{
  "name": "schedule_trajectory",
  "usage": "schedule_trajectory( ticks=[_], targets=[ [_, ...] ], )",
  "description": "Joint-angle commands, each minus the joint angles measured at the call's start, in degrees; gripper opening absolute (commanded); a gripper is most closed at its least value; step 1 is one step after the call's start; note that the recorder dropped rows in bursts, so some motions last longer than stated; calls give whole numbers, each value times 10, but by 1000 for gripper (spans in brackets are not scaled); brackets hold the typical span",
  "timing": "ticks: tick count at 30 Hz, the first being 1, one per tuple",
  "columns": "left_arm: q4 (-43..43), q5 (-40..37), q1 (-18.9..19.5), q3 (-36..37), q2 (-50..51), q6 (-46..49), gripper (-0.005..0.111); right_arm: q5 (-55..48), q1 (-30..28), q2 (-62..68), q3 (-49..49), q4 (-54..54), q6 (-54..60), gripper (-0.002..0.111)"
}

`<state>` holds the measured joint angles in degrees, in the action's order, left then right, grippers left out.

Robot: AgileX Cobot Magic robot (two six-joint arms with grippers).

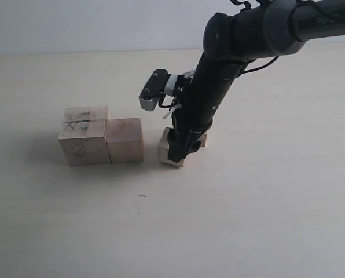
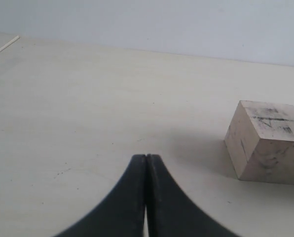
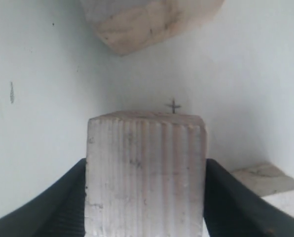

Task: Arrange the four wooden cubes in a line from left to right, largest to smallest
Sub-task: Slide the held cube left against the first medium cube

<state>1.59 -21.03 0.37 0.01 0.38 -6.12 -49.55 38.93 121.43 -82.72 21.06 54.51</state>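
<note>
The largest cube, dark-scuffed, stands at the left with the second cube touching its right side. A small gap further right is the third cube, low at the table, with my right gripper shut on it. In the right wrist view that cube fills the space between the fingers of the right gripper. The smallest cube peeks out behind the arm and shows as the small cube beside one finger. My left gripper is shut and empty, apart from the scuffed cube.
The pale table stretches wide in front and to the right of the cubes. A corner of the second cube lies just ahead of the held one. A small dark mark is on the tabletop.
</note>
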Motion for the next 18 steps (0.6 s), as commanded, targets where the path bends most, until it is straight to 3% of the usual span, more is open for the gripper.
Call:
schedule_trajectory(
  ticks=[1,10,18],
  targets=[
    [3,7,-5,0,-4,0,0,-19,-4,33,-52,0,32,0],
    [3,7,-5,0,-4,0,0,-141,-16,108,-173,12,111,0],
    [3,7,-5,0,-4,0,0,-176,-16,136,-201,60,208,0]
  ],
)
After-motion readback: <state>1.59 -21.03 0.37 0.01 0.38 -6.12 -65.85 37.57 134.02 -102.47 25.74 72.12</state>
